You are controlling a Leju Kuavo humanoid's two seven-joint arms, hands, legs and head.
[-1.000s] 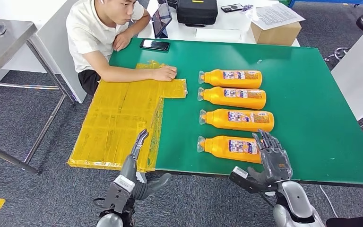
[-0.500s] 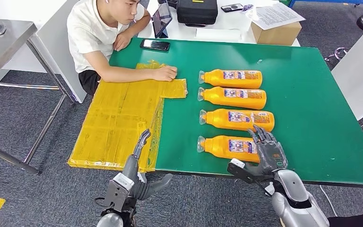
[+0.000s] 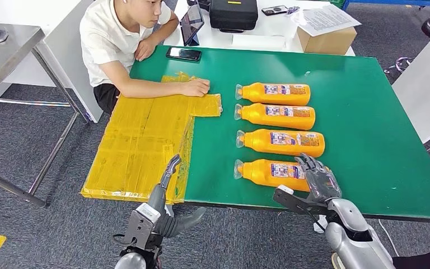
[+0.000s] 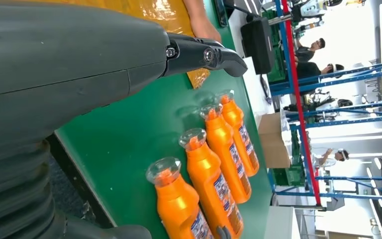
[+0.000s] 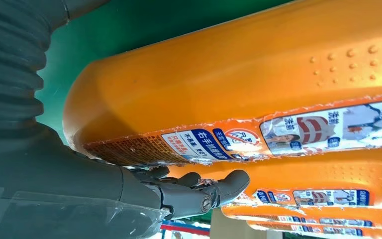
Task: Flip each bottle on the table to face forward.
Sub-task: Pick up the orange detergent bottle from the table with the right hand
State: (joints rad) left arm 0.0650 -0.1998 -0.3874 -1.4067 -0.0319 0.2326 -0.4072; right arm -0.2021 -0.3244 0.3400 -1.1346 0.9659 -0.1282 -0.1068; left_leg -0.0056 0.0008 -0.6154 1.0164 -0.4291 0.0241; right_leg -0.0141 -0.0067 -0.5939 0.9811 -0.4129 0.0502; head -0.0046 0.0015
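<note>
While the right hand point(image 3: 320, 184) rests with spread fingers on the base end of the nearest bottle point(image 3: 271, 174), holding nothing, a careless roll could knock the neighbouring bottle point(image 3: 283, 142) just beside it. Beyond the table's point(image 3: 364, 112) near edge, the left hand point(image 3: 165, 193) hangs open.

bottles point(image 3: 275, 93): 4 | phones point(image 3: 183, 53): 2, perhaps | person point(image 3: 120, 39): 1
</note>
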